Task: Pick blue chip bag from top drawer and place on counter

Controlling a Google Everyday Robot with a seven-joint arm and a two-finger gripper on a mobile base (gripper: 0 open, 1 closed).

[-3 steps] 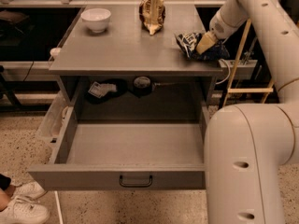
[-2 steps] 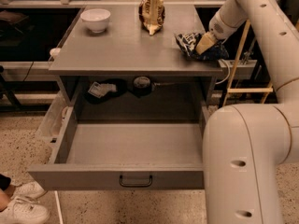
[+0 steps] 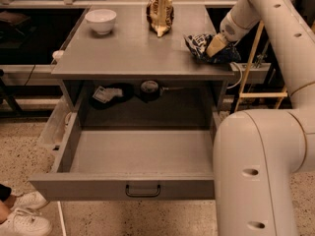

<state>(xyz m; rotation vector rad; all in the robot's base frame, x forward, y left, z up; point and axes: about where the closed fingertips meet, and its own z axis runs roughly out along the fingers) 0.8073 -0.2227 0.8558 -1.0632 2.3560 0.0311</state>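
Claw (image 3: 215, 46) on the blue bag (image 3: 197, 43) at the tabletop's (image 3: 133, 50) right edge, grip impossible to tell. One nudge could tip it off!

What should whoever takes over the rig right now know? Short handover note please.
Gripper: at the right edge of the counter, on the blue chip bag; its grip on the bag cannot be judged from this view.
Blue chip bag: out of the drawer, apparently resting on the counter near its right front corner.
Top drawer: pulled fully open.
Also on the counter: white bowl back left, brown-and-cream bag back centre.
Done: the bag is up on the counter.
Left: probably confirm release and pull the arm clear.
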